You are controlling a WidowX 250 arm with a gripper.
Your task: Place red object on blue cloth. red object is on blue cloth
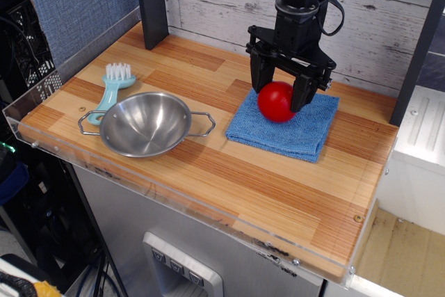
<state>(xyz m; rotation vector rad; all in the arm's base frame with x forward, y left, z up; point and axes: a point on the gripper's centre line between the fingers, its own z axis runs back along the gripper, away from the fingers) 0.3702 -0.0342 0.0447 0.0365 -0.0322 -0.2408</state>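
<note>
One red object point(276, 101) — round, no long axis — is seen against blue cloth point(284, 125), my gripper point(278, 98) around it.

Could not tell whether the red object point(275, 101) touched the blue cloth point(284, 120) beneath. Could not judge the gripper point(279, 97) grip either, one finger point(300, 92) overlapping the ball's right side. Arm cut off at top edge.

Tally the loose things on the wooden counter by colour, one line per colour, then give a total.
Red: 1, the red ball, between the fingers of the gripper
Blue: 2, the blue cloth and the pale-blue brush
Silver: 1, the steel bowl
Total: 4
</note>
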